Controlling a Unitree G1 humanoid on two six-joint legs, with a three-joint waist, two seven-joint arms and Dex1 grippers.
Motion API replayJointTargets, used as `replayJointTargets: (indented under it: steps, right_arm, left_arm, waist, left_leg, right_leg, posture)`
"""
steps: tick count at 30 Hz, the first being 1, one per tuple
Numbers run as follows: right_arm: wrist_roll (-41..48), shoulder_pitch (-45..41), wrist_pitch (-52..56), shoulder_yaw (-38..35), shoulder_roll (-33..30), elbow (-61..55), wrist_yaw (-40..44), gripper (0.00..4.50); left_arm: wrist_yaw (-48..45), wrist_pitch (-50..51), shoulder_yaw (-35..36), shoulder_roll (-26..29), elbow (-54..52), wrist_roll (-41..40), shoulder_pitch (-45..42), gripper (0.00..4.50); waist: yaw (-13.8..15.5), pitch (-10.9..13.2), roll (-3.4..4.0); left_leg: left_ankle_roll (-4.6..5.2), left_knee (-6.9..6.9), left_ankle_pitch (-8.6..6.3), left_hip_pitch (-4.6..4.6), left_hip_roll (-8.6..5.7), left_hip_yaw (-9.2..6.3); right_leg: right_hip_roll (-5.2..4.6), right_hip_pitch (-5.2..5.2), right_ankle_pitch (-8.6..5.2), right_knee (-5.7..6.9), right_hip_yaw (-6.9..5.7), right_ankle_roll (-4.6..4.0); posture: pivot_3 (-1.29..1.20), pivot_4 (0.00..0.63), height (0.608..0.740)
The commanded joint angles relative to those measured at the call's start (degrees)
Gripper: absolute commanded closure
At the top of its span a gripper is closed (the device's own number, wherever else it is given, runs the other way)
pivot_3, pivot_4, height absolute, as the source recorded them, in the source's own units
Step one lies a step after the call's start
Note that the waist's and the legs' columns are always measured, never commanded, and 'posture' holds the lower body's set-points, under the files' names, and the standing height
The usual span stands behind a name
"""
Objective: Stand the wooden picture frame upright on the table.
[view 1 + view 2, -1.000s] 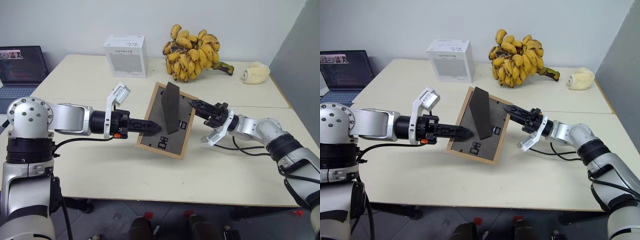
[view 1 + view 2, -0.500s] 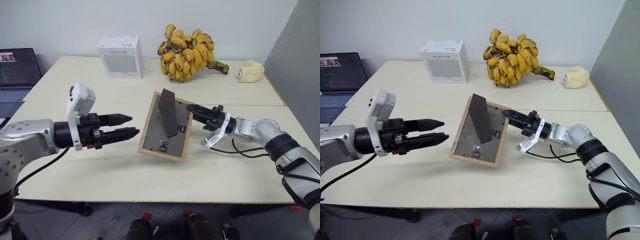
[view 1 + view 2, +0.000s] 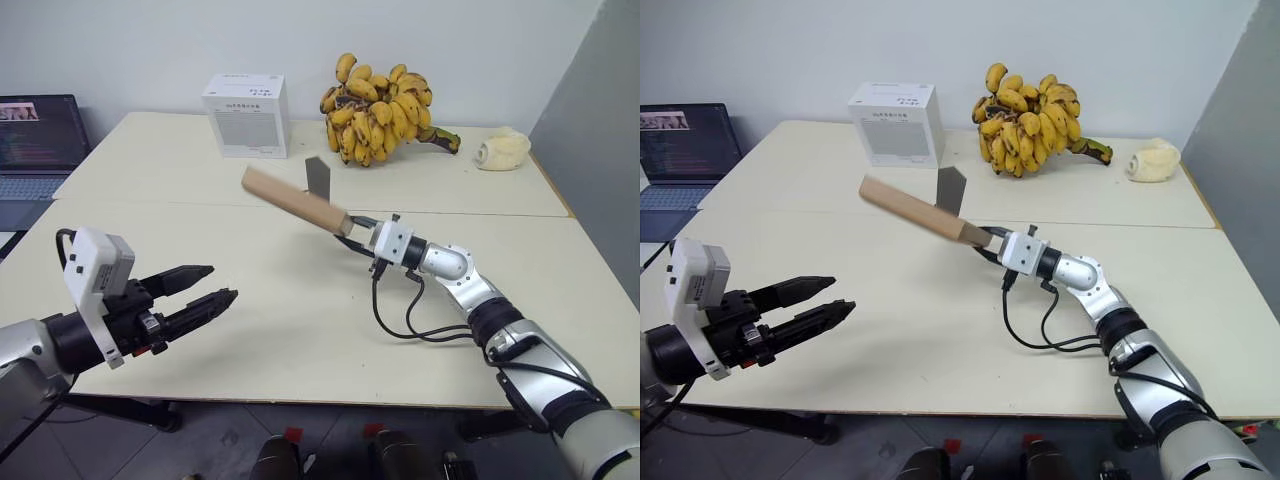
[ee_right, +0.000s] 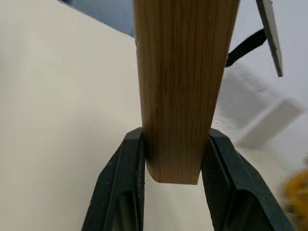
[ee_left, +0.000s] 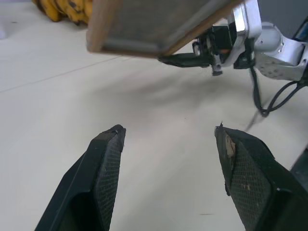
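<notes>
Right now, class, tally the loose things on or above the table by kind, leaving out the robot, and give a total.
Picture frame: 1
White box: 1
Banana bunch: 1
Pale lump at the far right corner: 1
Total: 4

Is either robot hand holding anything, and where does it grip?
The right gripper pinches the small light-wood picture frame by one edge. The left gripper holds nothing.

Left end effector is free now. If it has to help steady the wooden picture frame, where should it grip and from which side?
Probably the free far end of the wooden picture frame, approached from the robot's left. The frame is held off the table, edge-on, with the right end effector clamped across its near end; the open left end effector could close across that thin wooden edge.
</notes>
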Motion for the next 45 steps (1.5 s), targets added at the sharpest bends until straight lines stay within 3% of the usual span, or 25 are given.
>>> replayJointTargets:
  steps: [1, 5, 9, 28, 37, 45]
  right_arm:
    - [10.6, 3.0, 19.5, -4.1, -0.2, -10.7, 11.4, 3.14]
    - [14.1, 6.7, 33.4, -5.5, -0.7, -16.2, 15.7, 3.14]
    - [14.7, 10.0, 40.6, -6.6, -0.9, -20.2, 17.6, 3.14]
    - [8.4, 16.9, 41.6, -8.9, 5.0, -18.8, 14.2, 3.14]
    - [4.1, 17.3, 38.4, -10.6, 5.2, -17.6, 11.5, 0.93]
    - [-1.2, 22.8, 38.2, -9.7, -2.7, -27.0, 11.8, 0.93]
  left_arm:
    - [0.5, -1.5, 2.8, 1.4, -1.4, -1.5, 0.8, 1.31]
    - [0.3, -2.5, 1.8, 1.8, -1.7, -0.7, 2.0, 1.31]
    - [1.2, -3.0, 0.8, 2.5, -1.1, -1.9, 0.9, 1.31]
    - [3.3, -2.8, -2.0, 6.7, 0.6, -6.4, -3.2, 1.31]
    - [3.7, -4.8, -5.7, 6.5, 1.9, -4.9, -6.2, 1.25]
    - [2.3, -9.3, -12.8, 4.9, 3.1, 1.1, -9.8, 1.25]
  waist:
    - [0.2, 0.0, 0.0]
    - [0.5, 0.0, 0.03]
    - [0.6, 0.0, 0.06]
    - [0.6, 0.1, 0.08]
    - [0.6, 0.1, 0.07]
    - [1.1, 0.1, 0.09]
  left_leg:
    - [0.0, -0.02, 0.0, 0.0, 0.02, -0.05]
    - [-0.01, -0.38, 0.0, -0.01, 0.07, -0.09]
    - [-0.02, -0.58, 0.01, -0.02, 0.12, -0.07]
    - [-0.03, -0.64, 0.01, -0.03, 0.14, -0.03]
    - [-0.04, -0.68, 0.01, -0.03, 0.14, -0.03]
    - [-0.04, -0.73, 0.01, -0.05, 0.1, -0.02]
  right_leg:
    - [0.0, -0.01, -0.06, 0.01, -0.09, -0.09]
    - [0.03, -0.24, -0.17, 0.06, -0.22, -0.26]
    - [0.09, -0.42, -0.23, 0.09, -0.22, -0.36]
    - [0.11, -0.46, -0.45, 0.05, -0.21, -0.15]
    - [0.11, -0.46, -0.47, 0.02, -0.21, -0.14]
    - [0.1, -0.44, -0.49, -0.05, -0.2, -0.11]
  posture:
    - [0.0, 0.15, 0.74]
    - [0.0, 0.15, 0.74]
    - [0.0, 0.15, 0.74]
    - [0.0, 0.15, 0.74]
    - [0.0, 0.15, 0.74]
    - [0.0, 0.15, 0.74]
